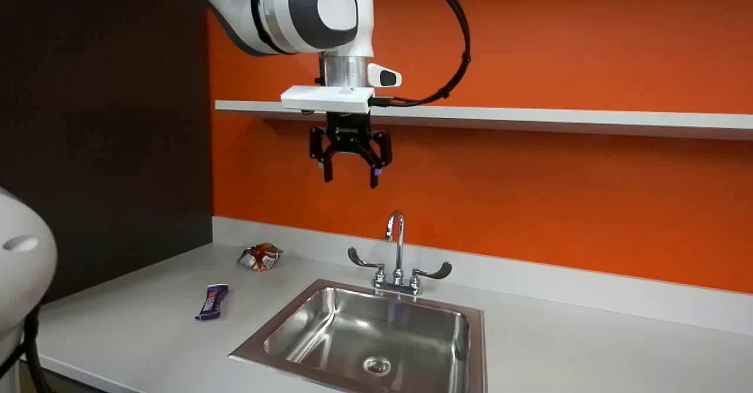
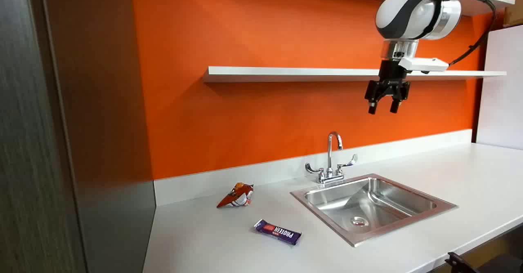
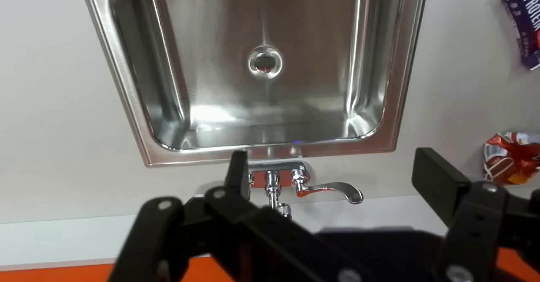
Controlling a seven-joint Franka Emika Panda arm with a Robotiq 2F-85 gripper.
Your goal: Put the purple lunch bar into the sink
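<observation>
The end effector (image 1: 350, 181) hangs pointing down, well above the bench (image 1: 588, 346), released, its two fingers (image 1: 327, 171) standing wide apart. The purple lunch bar (image 2: 278, 232) lies flat on the bench, outside the sink (image 1: 353, 341) and apart from its rim, with the word PROTEIN legible on it. Near the bar, closer to the orange wall (image 2: 265, 121) in both exterior views, rests a crumpled red packet (image 2: 238, 195). Behind the sink stands a two-handled chrome faucet (image 1: 400, 252). A white shelf (image 1: 529, 116) runs along the wall.
</observation>
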